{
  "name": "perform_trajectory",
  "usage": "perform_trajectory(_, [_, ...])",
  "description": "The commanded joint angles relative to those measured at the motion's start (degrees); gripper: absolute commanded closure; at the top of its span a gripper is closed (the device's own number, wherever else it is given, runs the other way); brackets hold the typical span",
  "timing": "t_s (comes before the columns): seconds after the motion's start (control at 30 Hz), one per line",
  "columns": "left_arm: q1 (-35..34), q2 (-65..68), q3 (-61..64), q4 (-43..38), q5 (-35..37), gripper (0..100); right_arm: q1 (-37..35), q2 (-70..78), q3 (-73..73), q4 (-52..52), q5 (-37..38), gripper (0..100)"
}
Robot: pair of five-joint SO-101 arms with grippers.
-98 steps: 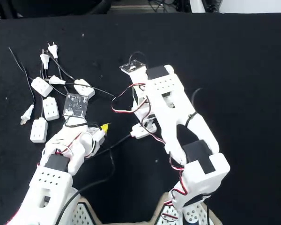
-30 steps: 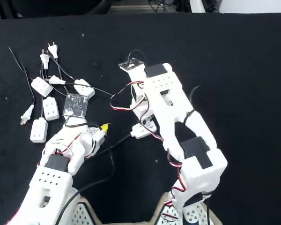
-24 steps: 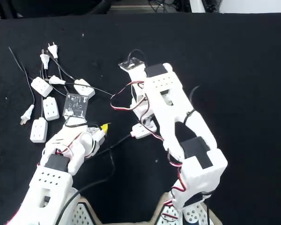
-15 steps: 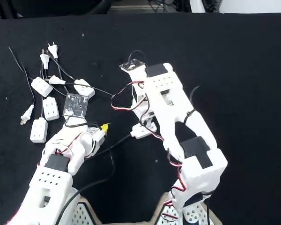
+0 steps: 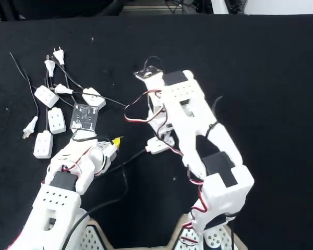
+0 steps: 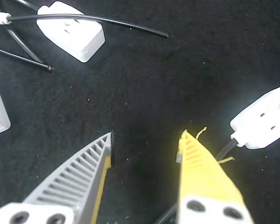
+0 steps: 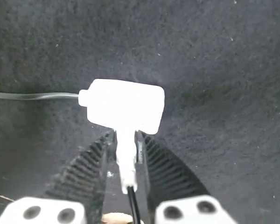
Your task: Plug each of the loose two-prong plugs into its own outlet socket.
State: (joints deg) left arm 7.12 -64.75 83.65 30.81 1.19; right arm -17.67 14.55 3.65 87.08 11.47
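Note:
My right gripper (image 7: 126, 140) is shut on the white two-prong plug (image 7: 126, 161), whose front end meets a white outlet socket (image 7: 123, 106) lying on the black cloth. From above, that socket (image 5: 156, 146) lies mid-table under the right arm, with its black cable running back toward me. Just left of it my left gripper (image 5: 112, 145) hangs open and holds nothing; its grey and yellow fingers (image 6: 198, 170) stand apart over bare cloth. Further loose plugs (image 5: 50, 65) and several sockets (image 5: 56, 120) lie at the far left.
Thin black cords (image 5: 21, 73) trail among the plugs and sockets on the left. One socket (image 6: 72, 30) lies just ahead of my left gripper, and the cabled one (image 6: 266, 119) sits beside its yellow finger. The black cloth (image 5: 271, 78) stretches bare on the right.
The right arm has shifted only slightly over its socket, still gripping the plug. The left arm has stayed put.

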Motion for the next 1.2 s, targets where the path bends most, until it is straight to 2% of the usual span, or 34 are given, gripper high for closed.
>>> perform_trajectory(0.0, [0.13, -0.79, -0.66, -0.53, -0.44, 77, 2.29, -3.56, -1.19, 0.53, -0.09, 98.8])
perform_trajectory(0.27, [0.13, -0.79, -0.66, -0.53, -0.44, 77, 5.98, -1.89, -1.45, -0.53, 0.09, 98.8])
perform_trajectory(0.53, [0.13, -0.79, -0.66, -0.53, -0.44, 77, 3.78, -1.45, -1.63, -0.18, -0.44, 98.8])
perform_trajectory(0.73, [0.13, -0.79, -0.66, -0.53, -0.44, 77, 1.23, -2.59, -1.63, -0.18, -5.63, 98.8])
perform_trajectory(0.87, [0.13, -0.79, -0.66, -0.53, -0.44, 77, 1.58, -2.24, -1.54, -0.44, -8.44, 98.8])
perform_trajectory(1.17, [0.13, -0.79, -0.66, -0.53, -0.44, 77, 4.04, -2.24, -1.45, -2.20, -8.35, 98.8])
